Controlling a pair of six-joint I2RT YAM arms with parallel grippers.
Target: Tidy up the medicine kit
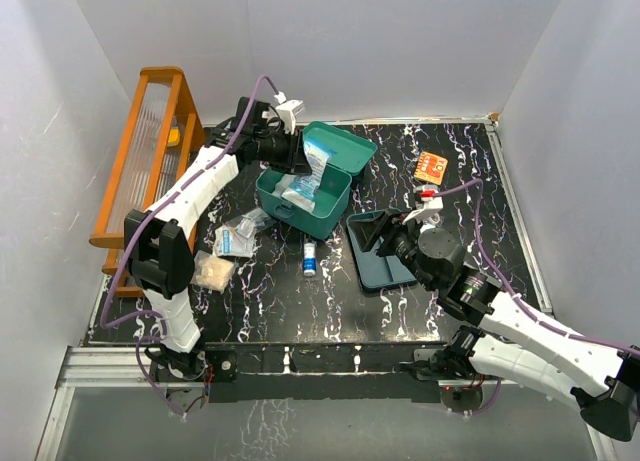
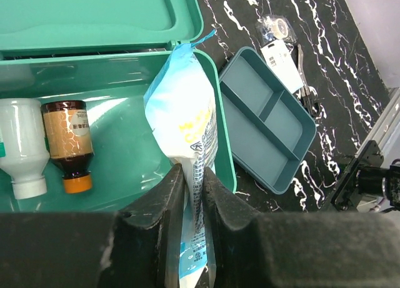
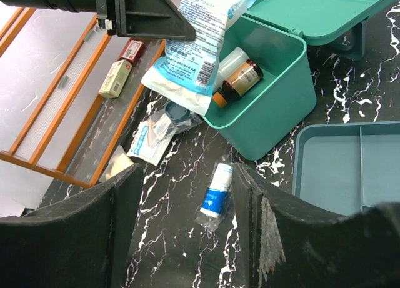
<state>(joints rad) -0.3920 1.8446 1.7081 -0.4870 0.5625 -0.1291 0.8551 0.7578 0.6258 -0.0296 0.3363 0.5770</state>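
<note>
Left gripper (image 2: 192, 175): jaws almost closed, pinching a white-and-blue pouch (image 2: 184, 113) near its middle. From the fingers (image 2: 165, 200) the pouch's long axis runs up-frame in the left wrist view, along the right-hand wall of the open medicine kit (image 2: 112, 75). Free floor is left of the pouch, next to a brown bottle (image 2: 67, 141) and a white bottle (image 2: 22, 144). In the right wrist view, the pouch's tail hangs outside the kit wall, so the drop probably needs a shift inward. Right gripper (image 3: 187, 172): jaws wide, empty, above the tray insert, right of a bagged small bottle (image 3: 215, 197) on the table. The tray insert (image 2: 250, 138) sits out right of the kit.
</note>
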